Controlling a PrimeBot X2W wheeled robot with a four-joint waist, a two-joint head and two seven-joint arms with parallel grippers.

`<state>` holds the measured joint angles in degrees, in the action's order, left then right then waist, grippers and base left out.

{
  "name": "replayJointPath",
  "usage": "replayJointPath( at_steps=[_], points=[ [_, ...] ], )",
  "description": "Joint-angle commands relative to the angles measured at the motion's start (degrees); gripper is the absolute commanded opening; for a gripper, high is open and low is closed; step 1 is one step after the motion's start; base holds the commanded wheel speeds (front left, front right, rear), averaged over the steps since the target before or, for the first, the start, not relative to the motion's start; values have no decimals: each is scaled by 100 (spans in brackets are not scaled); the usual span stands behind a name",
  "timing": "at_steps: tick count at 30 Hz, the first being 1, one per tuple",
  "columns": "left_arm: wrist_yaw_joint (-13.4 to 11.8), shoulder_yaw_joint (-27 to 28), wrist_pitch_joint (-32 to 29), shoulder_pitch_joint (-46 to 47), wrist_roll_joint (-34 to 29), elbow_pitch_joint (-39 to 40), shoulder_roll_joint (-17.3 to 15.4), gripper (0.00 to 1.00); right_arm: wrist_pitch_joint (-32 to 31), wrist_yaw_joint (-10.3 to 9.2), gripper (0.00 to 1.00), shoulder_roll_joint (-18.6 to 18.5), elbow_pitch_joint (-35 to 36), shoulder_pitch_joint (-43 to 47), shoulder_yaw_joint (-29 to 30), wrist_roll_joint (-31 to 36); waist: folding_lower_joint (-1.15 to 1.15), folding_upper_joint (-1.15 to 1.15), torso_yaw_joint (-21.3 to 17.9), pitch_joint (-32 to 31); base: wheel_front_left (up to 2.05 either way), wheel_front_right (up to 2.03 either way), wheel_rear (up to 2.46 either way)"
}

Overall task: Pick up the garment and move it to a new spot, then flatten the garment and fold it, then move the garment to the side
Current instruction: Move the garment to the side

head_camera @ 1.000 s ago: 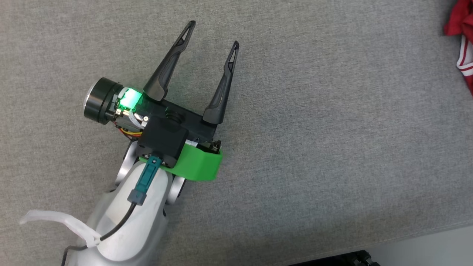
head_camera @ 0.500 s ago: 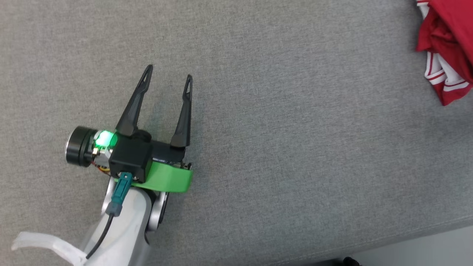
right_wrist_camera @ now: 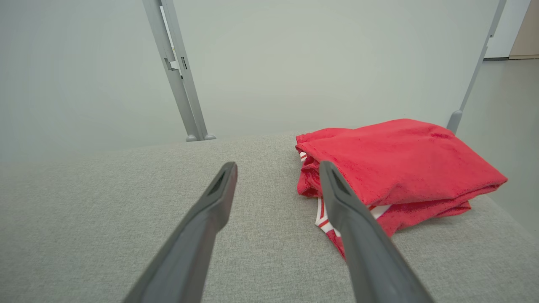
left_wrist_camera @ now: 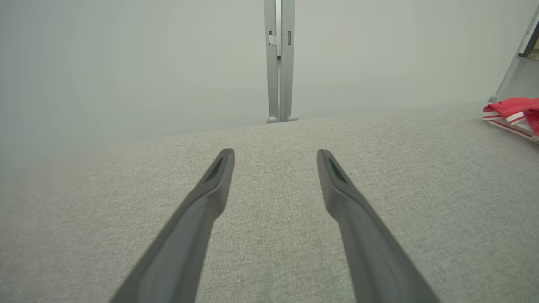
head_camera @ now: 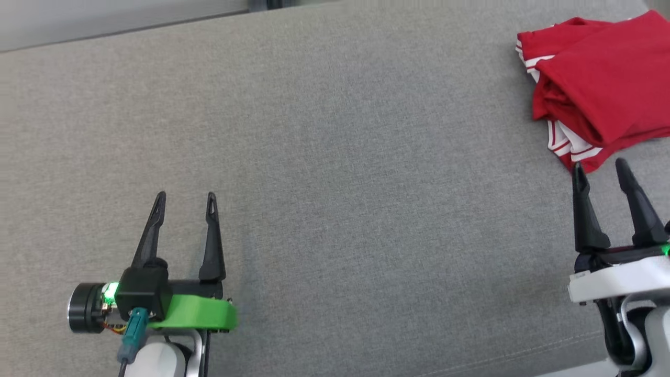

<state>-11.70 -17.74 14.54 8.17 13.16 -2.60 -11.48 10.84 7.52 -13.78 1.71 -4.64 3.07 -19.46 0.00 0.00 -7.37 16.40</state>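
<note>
Grey woven cloth covers the whole work surface, and behind it the wrist views show a pale wall. One garment lies on this cloth: red, with white stripes on its hems, folded into a thick pile. It sits just ahead of the right gripper, a little to the outer side of the jaws, and its nearest striped corner is close beyond the jaw tips; whether a tip touches the fabric cannot be told. Two grippers are visible, each with two dark fingers, four together. The jaws of the right gripper stand wide apart with grey cloth between them, and in the right wrist view its right finger covers a part of the pile. The left gripper also has its jaws spread wide and holds nothing; the garment is well apart from it, far off to the right of its jaws. Two grey metal posts stand beyond the far edge in the right wrist view, one ahead and left of the jaws, one behind the garment. The head view cuts the garment at its right edge, the left wrist view catches only a thin end, and the folds hide what kind of clothing it is.
</note>
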Motion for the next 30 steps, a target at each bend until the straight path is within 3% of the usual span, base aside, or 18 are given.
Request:
replayJointPath(
  at_steps=[1, 10, 30],
  points=[
    [-44, 65, 14, -192, 49, -5, -57, 100, -66, -6, 100, 127, 139, 195, 11, 54, 0, 0, 378, -571, 0, 0, 0],
    [106, 312, 36, -750, 383, 35, -291, 100, -510, -3, 100, 643, 767, 907, 50, 362, 0, 0, 742, -1107, 0, 0, 0],
    [376, 491, 61, -1313, 862, -357, -447, 100, -946, -3, 100, 697, 1135, 1654, -91, 504, 0, 0, 725, -1737, 0, 0, 0]
  ],
)
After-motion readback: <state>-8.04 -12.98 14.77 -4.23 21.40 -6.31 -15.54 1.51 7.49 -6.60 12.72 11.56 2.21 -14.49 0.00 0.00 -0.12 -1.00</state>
